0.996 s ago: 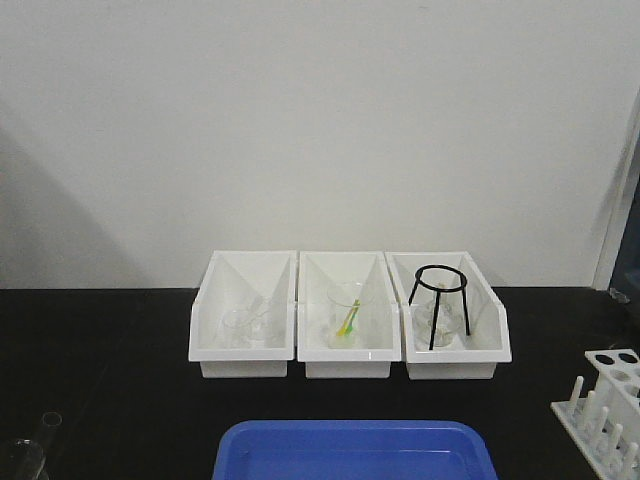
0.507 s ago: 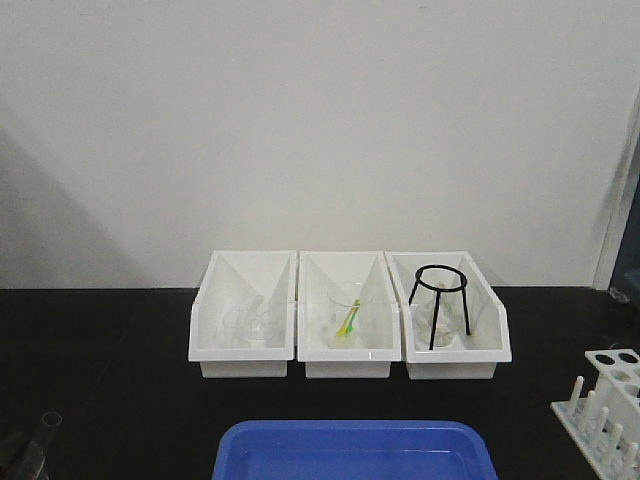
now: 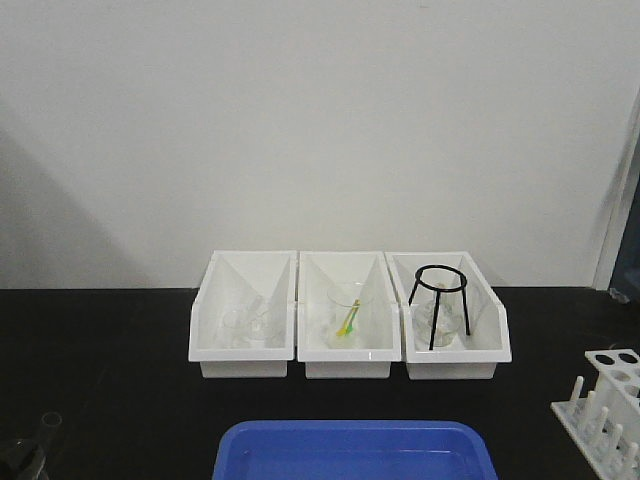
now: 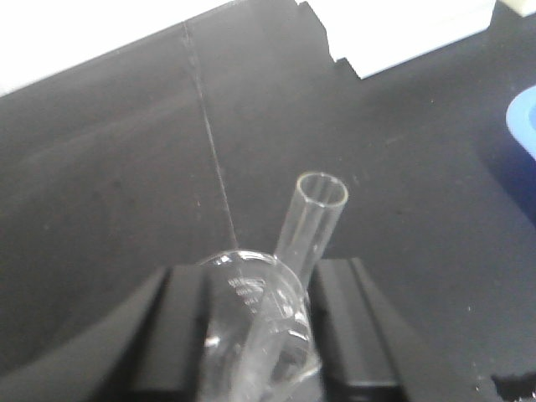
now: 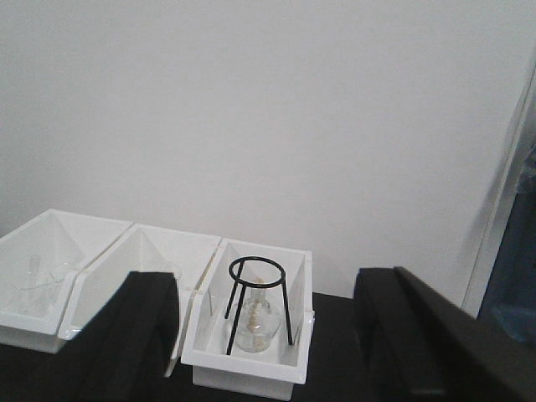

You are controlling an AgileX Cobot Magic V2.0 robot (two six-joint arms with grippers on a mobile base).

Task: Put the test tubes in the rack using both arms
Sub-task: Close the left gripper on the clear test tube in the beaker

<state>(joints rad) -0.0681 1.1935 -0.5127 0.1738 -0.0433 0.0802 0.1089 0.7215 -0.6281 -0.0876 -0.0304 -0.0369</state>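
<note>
On the black counter [image 3: 110, 370], the white rack [image 3: 606, 400] stands at the near right edge, well apart from the glass beaker [image 4: 230, 293] at the near left, in which a test tube [image 4: 314, 218] leans, rim up. The left tool [image 4: 268, 335] is spread, flanking the beaker; the right tool [image 5: 264, 289] is spread wide, holding nothing.

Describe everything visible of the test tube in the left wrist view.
The test tube is a slender tube of clear glass with an open round rim, and it looks empty. It leans toward the upper right of the wrist view. Its lower part sits inside a clear glass beaker, crossing the beaker's rim. The left tool has its black fingers spread on either side; whether they touch the glass cannot be told. Beneath lies the black table.
</note>
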